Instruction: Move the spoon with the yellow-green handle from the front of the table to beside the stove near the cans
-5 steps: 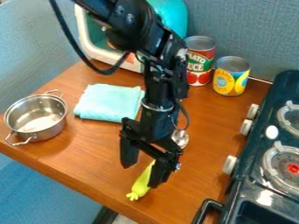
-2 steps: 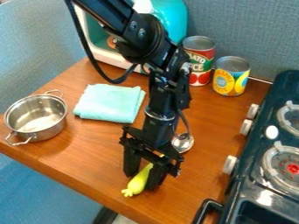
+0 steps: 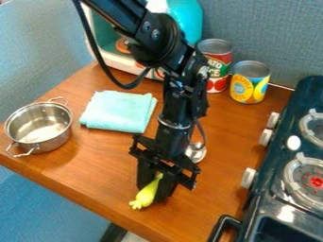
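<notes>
Gripping a spoon's yellow-green handle (image 3: 146,193) between my closed fingers (image 3: 166,187), lower centre of the frame, low by the wooden surface (image 3: 82,168). Its slim, tapered body could twist or slip if my hold is off-centre; the spoon's silver bowl (image 3: 196,153) lies close behind.

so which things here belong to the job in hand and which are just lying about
In the job:
- gripper
- yellow-handled spoon, right at the gripper

Just lying about:
- pot
- folded cloth
- red can
- yellow can
- stove
- turquoise box at the back
</notes>
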Motion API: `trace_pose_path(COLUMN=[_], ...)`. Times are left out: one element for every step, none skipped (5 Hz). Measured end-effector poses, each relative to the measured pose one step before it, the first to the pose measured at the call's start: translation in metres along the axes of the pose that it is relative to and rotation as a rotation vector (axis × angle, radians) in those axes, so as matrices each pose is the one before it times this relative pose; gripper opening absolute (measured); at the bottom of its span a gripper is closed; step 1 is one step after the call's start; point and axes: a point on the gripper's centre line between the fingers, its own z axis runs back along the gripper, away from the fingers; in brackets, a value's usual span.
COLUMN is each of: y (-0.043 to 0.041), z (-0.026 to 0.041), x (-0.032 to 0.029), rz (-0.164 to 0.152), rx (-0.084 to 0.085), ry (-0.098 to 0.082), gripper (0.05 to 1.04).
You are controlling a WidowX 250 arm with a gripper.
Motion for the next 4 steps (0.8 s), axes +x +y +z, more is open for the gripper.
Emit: trace_pose_path(y=[-0.00043,-0.00345,-0.00626,-0.00197], z=[0.00959,0.01977,0.01691,0.00650], x=[0.00636,0.01017,0.01360,0.01445], rz=[0.0143,-0.0018,-0.0112,0.0022], rx=[0.0068,0.0067,-0.0026,-0.0042], ry=[-0.0257,-0.0619,-0.0514,-0.0210], gripper=[0.457,0.457,0.457,0.457])
